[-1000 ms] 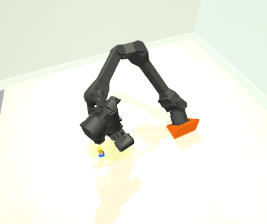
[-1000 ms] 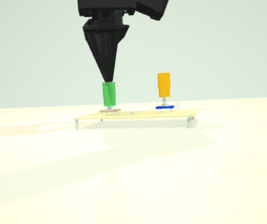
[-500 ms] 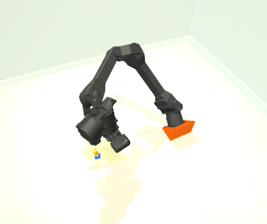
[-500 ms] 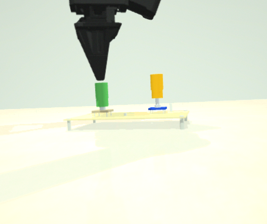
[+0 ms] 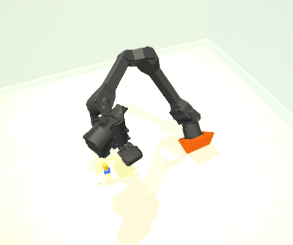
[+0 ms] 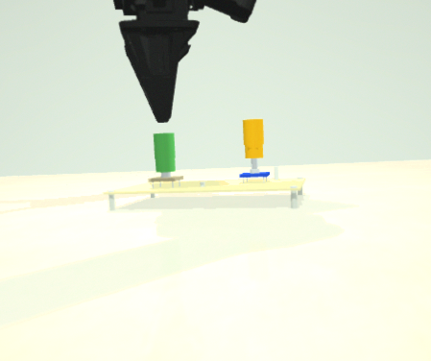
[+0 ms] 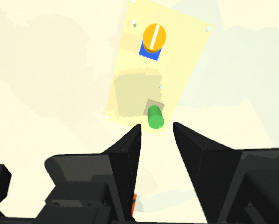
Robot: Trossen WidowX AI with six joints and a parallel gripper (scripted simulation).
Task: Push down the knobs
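The circuit board (image 5: 123,179) (image 6: 205,189) (image 7: 182,50) stands on short legs. The green knob (image 6: 164,153) (image 7: 155,119) is upright over the brown potentiometer (image 6: 166,179) (image 7: 160,104), with a short grey piece visible between them in the exterior view. The orange knob (image 5: 104,165) (image 6: 253,138) (image 7: 154,37) stands higher above the blue potentiometer (image 5: 107,171) (image 6: 254,175) (image 7: 149,56), with a longer stretch of shaft bare. My gripper (image 6: 162,119) (image 7: 156,126) is partly open and empty, its tips a small gap above the green knob. The top view hides the tips and the green knob.
A thin pale post (image 6: 275,173) (image 7: 134,23) rises from the board near the orange knob. The arm's orange base (image 5: 196,143) stands on the table to the right of the board in the top view.
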